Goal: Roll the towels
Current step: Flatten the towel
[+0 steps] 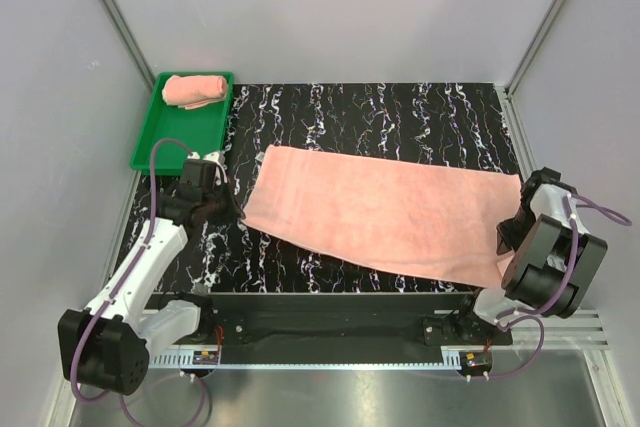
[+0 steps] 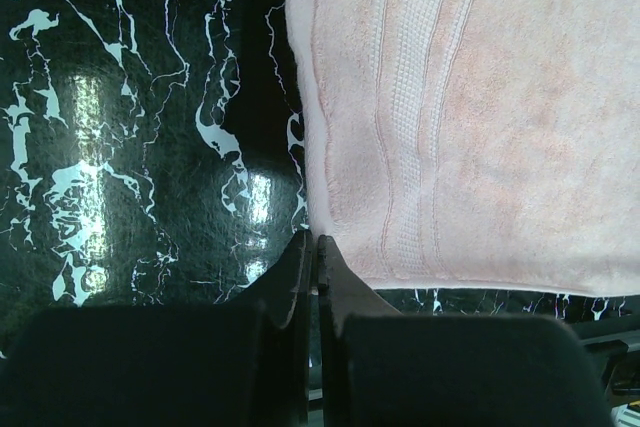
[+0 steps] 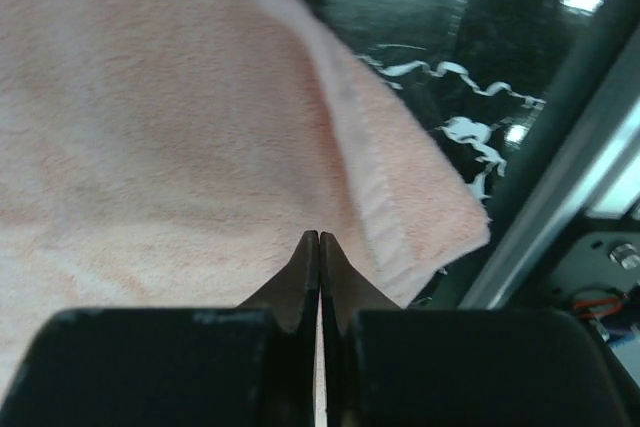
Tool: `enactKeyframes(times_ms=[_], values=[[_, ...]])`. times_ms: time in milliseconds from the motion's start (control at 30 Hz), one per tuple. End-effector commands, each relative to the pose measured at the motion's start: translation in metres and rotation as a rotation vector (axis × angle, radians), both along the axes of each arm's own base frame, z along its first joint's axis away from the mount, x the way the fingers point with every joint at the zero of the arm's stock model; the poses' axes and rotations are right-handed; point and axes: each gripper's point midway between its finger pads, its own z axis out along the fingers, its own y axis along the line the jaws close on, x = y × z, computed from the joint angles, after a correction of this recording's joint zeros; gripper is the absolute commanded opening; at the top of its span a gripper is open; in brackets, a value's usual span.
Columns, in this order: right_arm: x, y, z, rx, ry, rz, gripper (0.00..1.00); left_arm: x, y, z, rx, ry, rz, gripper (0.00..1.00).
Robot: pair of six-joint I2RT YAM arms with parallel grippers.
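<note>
**Workpiece position.** One towel (image 1: 380,212) is laid out flat on the black marbled desk (image 1: 400,117), with its long side running from left to right between the two arms. It is slightly skewed, so that its right end lies nearer the arm bases. A second towel (image 1: 195,90) is found already rolled at the far end of the green tray (image 1: 160,142), which sits at the far left of the desk.

**Left tool.** The left tool (image 2: 316,247) is positioned at the near left corner of the flat towel. Its fingers are pressed together at the hem.

**Right tool.** The right tool (image 3: 319,242) is held over the near right corner, where the hem is lifted and curled. Its fingers are pressed together. Whether cloth is caught by either tool cannot be told.
</note>
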Motion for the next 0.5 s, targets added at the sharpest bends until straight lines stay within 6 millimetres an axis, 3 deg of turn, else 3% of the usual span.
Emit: enactKeyframes(times_ms=[0, 300, 467], values=[[-0.029, -0.011, 0.004, -0.06, 0.152, -0.125, 0.01, 0.008, -0.003, 0.014, -0.012, -0.07, -0.015, 0.0], [-0.08, -0.026, 0.006, -0.07, 0.453, -0.345, 0.0, 0.008, -0.002, 0.017, -0.012, -0.084, -0.011, 0.0], [-0.089, -0.042, 0.026, -0.121, 0.357, -0.447, 0.0, 0.008, -0.002, 0.016, -0.011, -0.078, -0.012, 0.0]])
